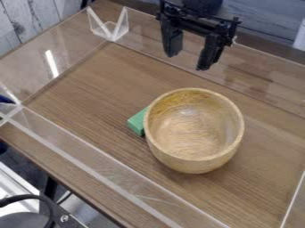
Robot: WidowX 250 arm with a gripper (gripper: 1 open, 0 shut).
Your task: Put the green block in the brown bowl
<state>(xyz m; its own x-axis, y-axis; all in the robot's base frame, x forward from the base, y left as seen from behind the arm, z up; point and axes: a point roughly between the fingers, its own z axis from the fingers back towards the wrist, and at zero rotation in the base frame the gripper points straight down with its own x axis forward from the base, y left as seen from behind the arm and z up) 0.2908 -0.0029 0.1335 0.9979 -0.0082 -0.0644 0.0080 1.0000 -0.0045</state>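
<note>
The brown bowl (194, 128) is a round, light wooden bowl with a thick rim, sitting on the wooden table a little right of centre. The green block (139, 121) lies flat on the table against the bowl's left side, with only a small green corner showing; the bowl hides the rest. My gripper (191, 50) hangs above the table behind the bowl, pointing down. Its two dark fingers stand well apart with nothing between them. It touches neither the block nor the bowl.
Clear acrylic walls (71, 147) fence the wooden table (84, 85) on the near-left, far and right sides. A clear folded bracket (110, 24) stands at the far left corner. Dark cables and a stand show at the lower left.
</note>
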